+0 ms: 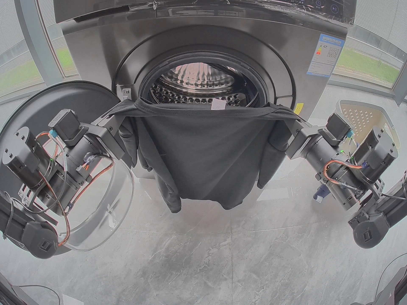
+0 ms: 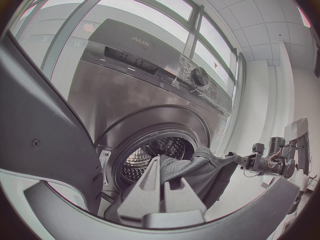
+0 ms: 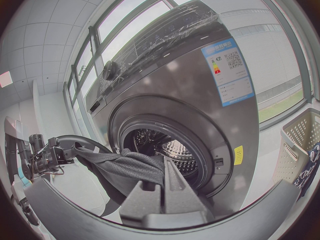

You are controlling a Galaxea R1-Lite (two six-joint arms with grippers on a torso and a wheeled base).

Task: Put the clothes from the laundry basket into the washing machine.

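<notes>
The left gripper [image 1: 113, 121] and right gripper [image 1: 294, 126] are each clamping one shoulder of the dark shirt [image 1: 203, 157], holding it stretched before the washing machine [image 1: 254, 43] opening, at its 9 and 3 o'clock. The laundry basket [image 1: 364, 117] is standing at the machine's 3 o'clock

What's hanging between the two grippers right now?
A dark shirt, stretched from the left gripper to the right gripper, each shut on one shoulder. It hangs in front of the open washing machine. The head view shows it.
</notes>
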